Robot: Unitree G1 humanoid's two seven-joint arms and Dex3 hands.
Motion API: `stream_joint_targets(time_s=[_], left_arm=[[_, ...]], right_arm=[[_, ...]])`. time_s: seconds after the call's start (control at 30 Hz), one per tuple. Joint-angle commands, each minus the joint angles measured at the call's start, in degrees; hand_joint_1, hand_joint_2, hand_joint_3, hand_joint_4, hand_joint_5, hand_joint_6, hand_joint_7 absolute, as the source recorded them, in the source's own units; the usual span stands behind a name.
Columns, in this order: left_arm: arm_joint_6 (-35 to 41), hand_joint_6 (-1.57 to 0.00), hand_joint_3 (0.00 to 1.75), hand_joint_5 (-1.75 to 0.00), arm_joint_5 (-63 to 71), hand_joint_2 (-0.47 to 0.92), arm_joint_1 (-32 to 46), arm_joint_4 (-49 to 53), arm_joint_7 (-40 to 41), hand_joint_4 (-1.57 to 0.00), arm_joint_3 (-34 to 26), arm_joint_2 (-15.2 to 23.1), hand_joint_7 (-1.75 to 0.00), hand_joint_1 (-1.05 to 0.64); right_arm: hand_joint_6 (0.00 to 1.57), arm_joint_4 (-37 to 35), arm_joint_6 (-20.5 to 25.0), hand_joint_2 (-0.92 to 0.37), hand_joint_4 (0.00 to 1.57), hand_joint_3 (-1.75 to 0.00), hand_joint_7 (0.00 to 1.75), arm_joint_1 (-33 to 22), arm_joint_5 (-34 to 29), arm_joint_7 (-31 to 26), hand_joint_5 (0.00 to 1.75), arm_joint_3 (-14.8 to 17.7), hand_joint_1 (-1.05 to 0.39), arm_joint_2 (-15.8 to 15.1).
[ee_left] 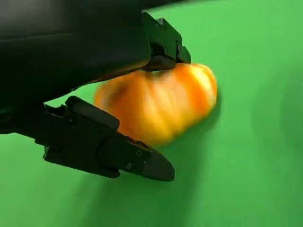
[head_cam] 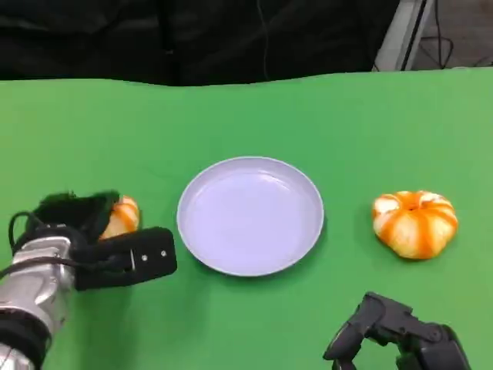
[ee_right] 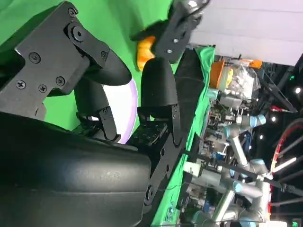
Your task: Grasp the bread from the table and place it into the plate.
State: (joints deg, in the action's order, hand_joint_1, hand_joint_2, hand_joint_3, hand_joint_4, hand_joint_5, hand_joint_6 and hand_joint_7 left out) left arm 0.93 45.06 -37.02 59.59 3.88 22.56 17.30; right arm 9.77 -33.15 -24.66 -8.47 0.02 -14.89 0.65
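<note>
I'm working in a robotics lab: beyond my green-covered table (head_cam: 362, 123), at two o'clock, stand robot arms (ee_right: 246, 137) and cluttered benches.

1. Bare green desk (head_cam: 254, 116) stretches wide behind the plate (head_cam: 250, 215), with room to pass.
2. The plate sits mid-desk, between the left robot hand (head_cam: 100, 239) and the pumpkin-shaped bread (head_cam: 414, 223) on the right.
3. A second bread (head_cam: 122, 216) lies against the left robot hand, just beside the plate's left rim.
4. Open desk separates the right robot hand (head_cam: 397, 335) from the plate and the right-side bread.
</note>
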Motion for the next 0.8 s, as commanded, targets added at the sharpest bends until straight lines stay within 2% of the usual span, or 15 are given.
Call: stream_joint_targets(time_s=[0.03,0.13,0.17,0.2,0.23,0.27,0.3,0.37,0.47,0.5,0.53,0.6,0.67,0.8], left_arm=[[-2.8,-0.4,0.02,-0.11,-2.1,0.92,-1.5,7.7,2.4,-0.43,1.0,-0.5,-0.01,-0.36],[-3.7,-0.41,0.02,-0.09,-2.8,0.92,-2.2,9.5,3.3,-0.46,1.7,-0.6,-0.01,-0.34],[-6.1,-0.56,0.04,-0.18,-3.3,0.9,-1.8,9.5,5.4,-0.63,1.6,0.0,-0.08,-0.32],[-8.6,-0.86,0.03,-0.72,-3.5,0.86,-1.3,9.4,8.1,-0.77,1.7,0.6,-0.19,-0.31],[-10.5,-0.94,0.02,-1.21,-3.6,0.85,-1.0,9.4,10.2,-0.76,1.8,1.0,-0.54,-0.28],[-11.8,-0.87,0.01,-1.53,-3.6,0.84,-0.8,9.6,11.7,-0.76,1.9,1.3,-1.0,-0.26],[-12.4,-0.84,0.01,-1.63,-3.7,0.84,-0.9,9.8,12.4,-0.75,2.2,1.4,-1.16,-0.25],[-13.0,-0.81,0.0,-1.72,-3.9,0.84,-1.1,10.5,13.0,-0.75,2.5,1.4,-1.3,-0.24],[-13.4,-0.8,0.0,-1.74,-4.2,0.84,-1.2,10.9,13.4,-0.75,2.9,1.4,-1.34,-0.24],[-16.2,-0.78,0.04,-1.75,-3.9,0.85,-1.1,7.6,18.1,-0.79,2.7,2.0,-1.41,-0.23],[-18.3,-0.73,0.29,-1.75,-3.7,0.79,-1.0,5.2,21.6,-0.84,2.7,2.4,-1.57,-0.19],[-21.1,-0.68,0.82,-1.75,-3.2,0.56,-0.6,1.3,27.4,-0.87,2.7,3.2,-1.71,-0.15],[-21.6,-0.67,0.96,-1.75,-2.8,0.49,-0.4,0.5,29.1,-0.88,2.8,3.5,-1.74,-0.14],[-22.5,-0.67,1.04,-1.75,-2.5,0.46,0.2,-2.0,31.0,-0.89,2.6,4.0,-1.75,-0.13]], right_arm=[[0.81,0.2,0.0,-0.27,0.75,-1.38,1.32,-0.3,0.1,-0.5,1.59,0.0,-0.09,0.1],[0.81,0.2,0.0,-0.27,0.75,-1.38,1.32,-0.3,0.1,-0.5,1.59,0.0,-0.09,0.1],[0.81,0.3,0.0,-0.27,0.75,-1.38,1.32,-0.3,0.0,-0.5,1.58,0.0,-0.09,0.2],[0.81,0.3,0.0,-0.27,0.75,-1.38,1.32,-0.2,-0.2,-0.6,1.58,0.0,-0.09,0.2],[0.81,0.4,-0.1,-0.27,0.76,-1.38,1.31,-0.2,-0.3,-0.7,1.58,0.0,-0.09,0.3],[0.82,0.4,-0.1,-0.27,0.76,-1.38,1.31,-0.2,-0.5,-0.8,1.58,0.1,-0.08,0.3],[0.82,0.4,-0.1,-0.27,0.76,-1.39,1.31,-0.2,-0.6,-0.8,1.58,0.1,-0.08,0.3],[0.82,0.4,-0.1,-0.27,0.76,-1.39,1.31,-0.2,-0.6,-0.8,1.57,0.1,-0.08,0.3],[0.83,0.4,-0.1,-0.27,0.76,-1.39,1.3,-0.2,-0.6,-0.9,1.57,0.1,-0.08,0.3],[0.83,0.3,0.0,-0.27,0.77,-1.4,1.3,-0.1,-0.3,-0.7,1.57,0.2,-0.08,0.1],[0.83,0.2,0.1,-0.27,0.77,-1.4,1.3,-0.1,-0.1,-0.6,1.57,0.3,-0.09,0.0],[0.82,-0.3,-0.1,-0.27,0.76,-1.4,1.31,0.3,0.6,-0.2,1.58,0.4,-0.08,-0.1],[0.82,-0.6,-0.3,-0.27,0.76,-1.4,1.31,0.4,0.9,0.0,1.59,0.4,-0.07,-0.2],[0.81,-0.7,-0.3,-0.27,0.75,-1.4,1.32,0.5,0.9,0.1,1.59,0.5,-0.07,-0.2]])
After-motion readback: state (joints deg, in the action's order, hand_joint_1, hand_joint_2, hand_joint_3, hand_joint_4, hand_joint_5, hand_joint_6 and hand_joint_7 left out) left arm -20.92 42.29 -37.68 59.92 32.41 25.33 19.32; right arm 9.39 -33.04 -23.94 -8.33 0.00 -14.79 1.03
